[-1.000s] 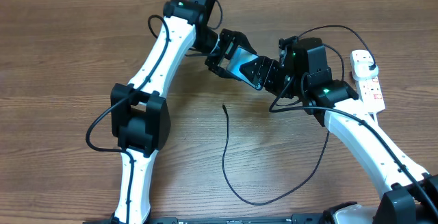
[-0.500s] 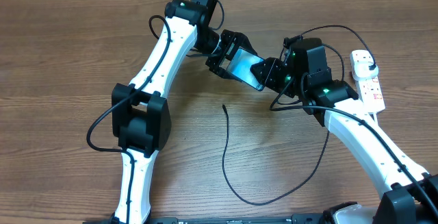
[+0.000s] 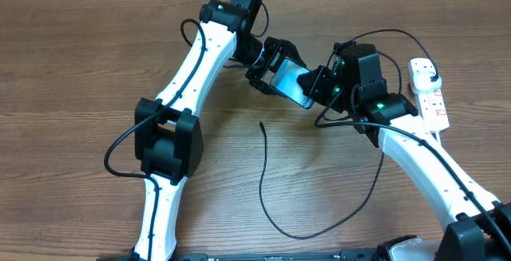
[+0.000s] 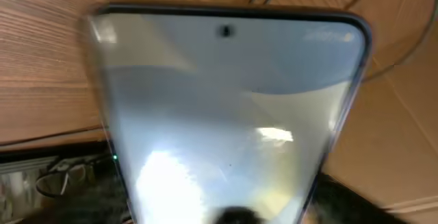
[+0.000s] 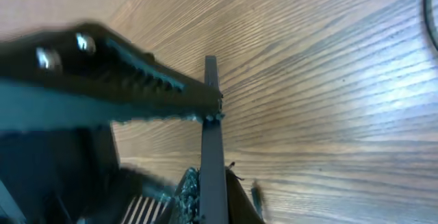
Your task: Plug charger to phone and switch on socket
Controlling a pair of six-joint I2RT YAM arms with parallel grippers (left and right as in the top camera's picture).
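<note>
Here, phone (image 3: 289, 78), long axis upper-left to lower-right, tight in right jaws; left jaws unclear.

one phone (image 3: 291, 80), one charger cable (image 3: 263, 181), one socket strip (image 3: 429, 93), two robot arms (image 3: 188, 69), one wooden table (image 3: 72, 69).

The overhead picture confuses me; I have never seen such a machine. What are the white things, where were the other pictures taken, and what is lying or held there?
Those are two robot arms, each ending in a two-finger gripper. One camera looks down from above; the others sit on the wrists. On the wooden table lie a thin black cable and a white power strip. The right gripper is shut on a phone, seen edge-on in its wrist view. The left gripper is at its other end; whether it grips, I cannot tell.
</note>
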